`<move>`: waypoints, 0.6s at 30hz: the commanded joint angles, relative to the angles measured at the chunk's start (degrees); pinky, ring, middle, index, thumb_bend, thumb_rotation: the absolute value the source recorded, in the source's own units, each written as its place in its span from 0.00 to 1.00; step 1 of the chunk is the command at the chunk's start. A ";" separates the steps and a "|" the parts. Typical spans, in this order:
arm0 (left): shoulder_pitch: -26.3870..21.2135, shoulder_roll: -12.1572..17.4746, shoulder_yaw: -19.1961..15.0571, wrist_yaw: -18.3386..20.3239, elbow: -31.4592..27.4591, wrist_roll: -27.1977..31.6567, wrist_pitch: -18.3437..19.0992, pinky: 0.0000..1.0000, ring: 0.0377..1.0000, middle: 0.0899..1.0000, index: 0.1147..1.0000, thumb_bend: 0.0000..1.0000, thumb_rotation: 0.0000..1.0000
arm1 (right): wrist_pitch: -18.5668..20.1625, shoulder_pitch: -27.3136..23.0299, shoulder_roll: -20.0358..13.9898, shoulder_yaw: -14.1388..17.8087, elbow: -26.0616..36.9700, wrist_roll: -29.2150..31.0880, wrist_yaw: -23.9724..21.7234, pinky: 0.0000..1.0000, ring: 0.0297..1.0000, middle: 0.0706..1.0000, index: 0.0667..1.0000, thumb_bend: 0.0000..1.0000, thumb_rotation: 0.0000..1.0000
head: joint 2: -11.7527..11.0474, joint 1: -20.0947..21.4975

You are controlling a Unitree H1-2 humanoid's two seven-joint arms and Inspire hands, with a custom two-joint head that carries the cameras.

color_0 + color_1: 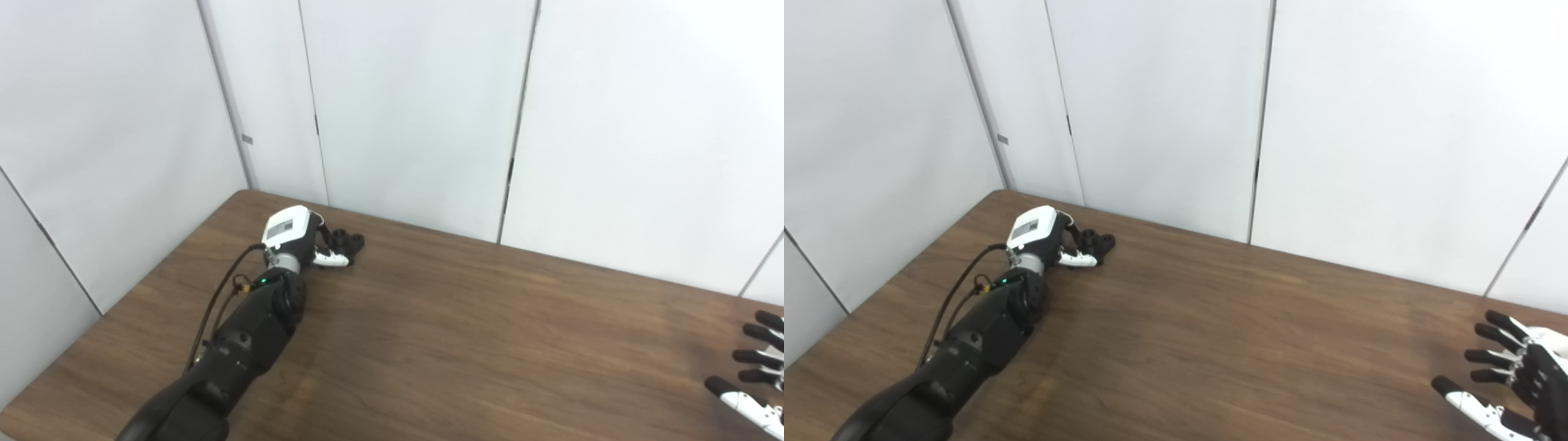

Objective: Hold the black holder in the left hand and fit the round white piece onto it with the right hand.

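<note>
The black holder [350,240] lies on the brown table [465,343] near its far left corner. My left hand [300,237] is stretched out to it. The dark fingers reach the holder's near side, and the white thumb [331,259] lies along the table just in front of it. The hand's white back hides the grip, so I cannot tell whether it is closed on the holder. My right hand [1510,380] hovers low at the right edge with its fingers spread and nothing in it. No round white piece shows in either view.
White wall panels [416,110] stand close behind the table's far edge and along its left side. A black cable [214,306] runs along the left forearm. Bare wood lies between the two hands.
</note>
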State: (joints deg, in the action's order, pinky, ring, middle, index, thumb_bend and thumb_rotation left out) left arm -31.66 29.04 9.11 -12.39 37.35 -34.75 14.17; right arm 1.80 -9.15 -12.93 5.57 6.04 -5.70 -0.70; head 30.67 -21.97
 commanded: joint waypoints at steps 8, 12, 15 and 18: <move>3.32 -0.04 -0.79 1.53 -7.03 3.72 -4.72 0.70 0.81 0.76 0.41 0.52 0.06 | -0.15 -2.54 -0.52 0.53 2.36 0.08 0.33 0.50 0.60 0.73 0.77 0.60 0.14 | 0.03 0.52; 4.74 -0.54 -0.54 2.59 -9.30 4.78 -6.83 0.73 0.83 0.77 0.41 0.52 0.06 | -0.71 -2.67 -0.62 0.66 1.86 0.64 0.17 0.50 0.61 0.74 0.77 0.60 0.11 | 0.06 0.61; 5.74 -1.34 -0.88 3.23 -10.43 6.31 -8.92 0.75 0.84 0.77 0.41 0.52 0.06 | -1.00 -2.67 -0.67 0.62 1.69 0.48 0.25 0.51 0.62 0.74 0.78 0.59 0.10 | 0.03 0.76; 6.60 -1.73 0.15 3.57 -10.68 6.38 -12.19 0.73 0.82 0.77 0.41 0.52 0.06 | -1.06 -2.68 -0.65 0.49 1.91 -0.06 0.45 0.51 0.61 0.74 0.78 0.59 0.11 | 0.25 1.06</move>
State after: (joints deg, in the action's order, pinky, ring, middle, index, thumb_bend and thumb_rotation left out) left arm -24.38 27.48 8.27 -10.39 27.58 -28.99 4.88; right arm 2.44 -9.45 -12.90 5.61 6.09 -5.71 -0.69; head 30.85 -20.83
